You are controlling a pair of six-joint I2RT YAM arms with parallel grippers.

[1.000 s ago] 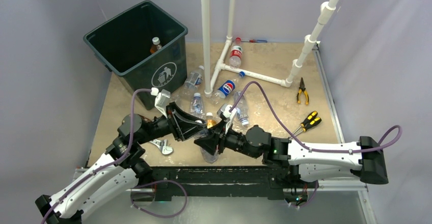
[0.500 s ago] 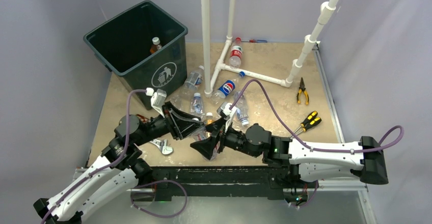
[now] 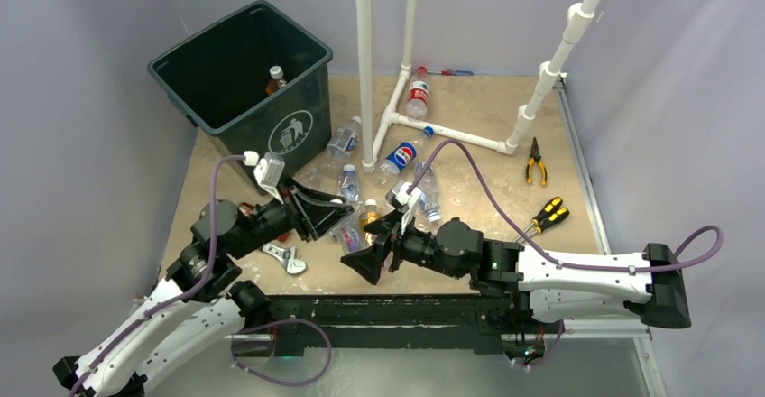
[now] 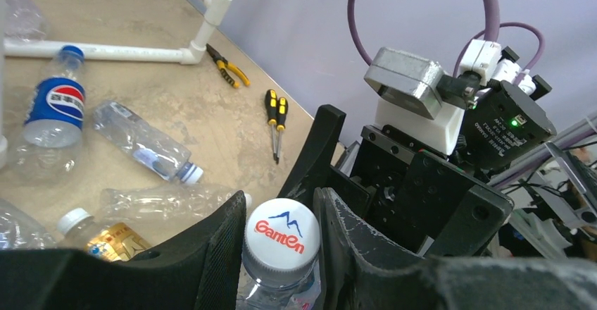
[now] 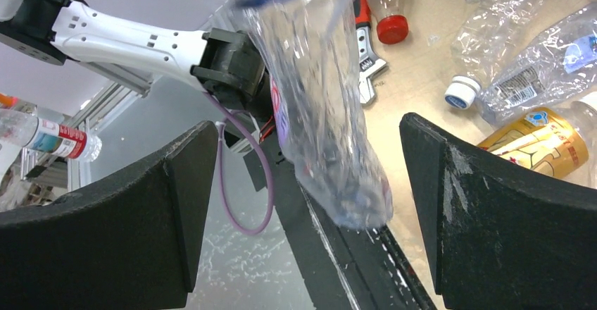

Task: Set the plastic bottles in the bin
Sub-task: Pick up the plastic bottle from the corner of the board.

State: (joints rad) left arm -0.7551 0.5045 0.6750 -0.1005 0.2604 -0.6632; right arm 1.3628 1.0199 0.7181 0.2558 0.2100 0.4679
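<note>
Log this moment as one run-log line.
left gripper: shut on clear bottle neck | right gripper: open, either side of it | bin: amber bottle inside

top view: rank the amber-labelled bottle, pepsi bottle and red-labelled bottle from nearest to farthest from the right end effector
1. Amber-labelled bottle: just beyond the right end effector.
2. Pepsi bottle: farther back, beside the white pipe frame.
3. Red-labelled bottle: farthest back, lying between the frame's pipes.
</note>
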